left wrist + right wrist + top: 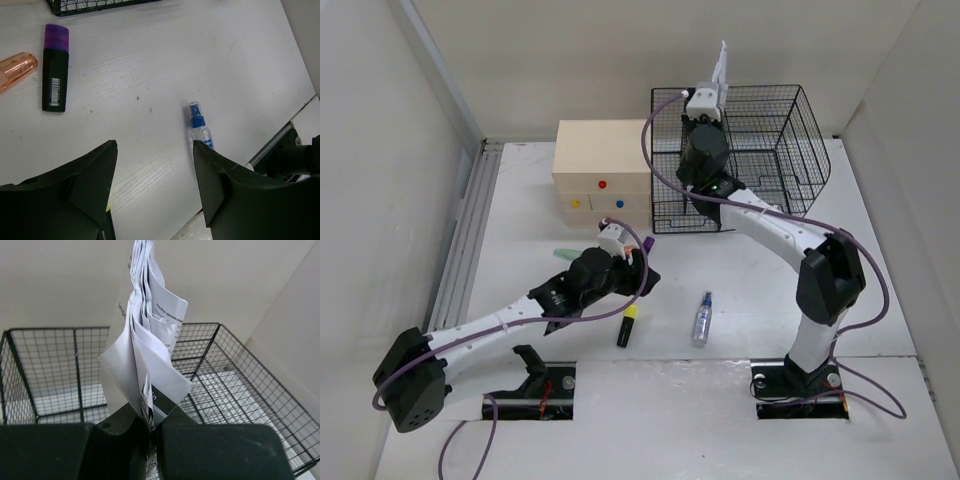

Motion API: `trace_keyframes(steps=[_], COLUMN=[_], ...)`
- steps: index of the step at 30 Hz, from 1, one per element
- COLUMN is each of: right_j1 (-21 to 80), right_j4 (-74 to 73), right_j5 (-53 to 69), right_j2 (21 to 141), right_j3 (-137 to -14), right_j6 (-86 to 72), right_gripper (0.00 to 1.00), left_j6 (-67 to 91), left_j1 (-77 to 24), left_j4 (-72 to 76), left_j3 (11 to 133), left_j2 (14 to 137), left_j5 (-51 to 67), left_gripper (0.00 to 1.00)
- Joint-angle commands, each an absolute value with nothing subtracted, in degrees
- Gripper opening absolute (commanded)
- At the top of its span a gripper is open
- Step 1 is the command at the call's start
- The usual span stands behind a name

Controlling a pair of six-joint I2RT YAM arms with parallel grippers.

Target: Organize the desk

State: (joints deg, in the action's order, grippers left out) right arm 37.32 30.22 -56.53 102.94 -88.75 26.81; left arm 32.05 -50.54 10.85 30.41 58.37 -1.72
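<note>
The white desk carries a yellow highlighter, a purple highlighter and a small blue-capped spray bottle. My left gripper hovers open and empty over the desk between them. In its wrist view the spray bottle lies just past the right finger, the purple highlighter at the far left, and the yellow highlighter shows under the left finger. My right gripper is shut on a folded paper booklet, held upright above the black wire basket.
A beige drawer box with coloured knobs stands at the back, left of the wire basket. An orange translucent item lies left of the purple highlighter. A green item lies by the left arm. Walls stand on both sides.
</note>
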Motion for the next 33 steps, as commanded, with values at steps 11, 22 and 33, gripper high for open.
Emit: trace_keyframes(steps=[11, 22, 33], right_j1=[38.6, 36.2, 35.7], right_j4=[35.3, 35.3, 35.3], right_j5=[-51.5, -50.9, -48.0], right_j2=[110.4, 111.0, 106.9], right_j3=[-85.5, -82.4, -72.1], right_j6=[16.4, 14.0, 11.7], right_gripper=[0.00, 0.00, 0.00], left_j6=[33.0, 33.5, 33.0], left_j1=[-50.8, -50.8, -50.8], left_j4=[11.6, 11.1, 11.6], left_j3=[29.1, 28.6, 30.1], left_j2=[52.9, 51.8, 53.0], left_j5=[-2.7, -2.7, -3.9], left_gripper=[0.59, 0.59, 0.59])
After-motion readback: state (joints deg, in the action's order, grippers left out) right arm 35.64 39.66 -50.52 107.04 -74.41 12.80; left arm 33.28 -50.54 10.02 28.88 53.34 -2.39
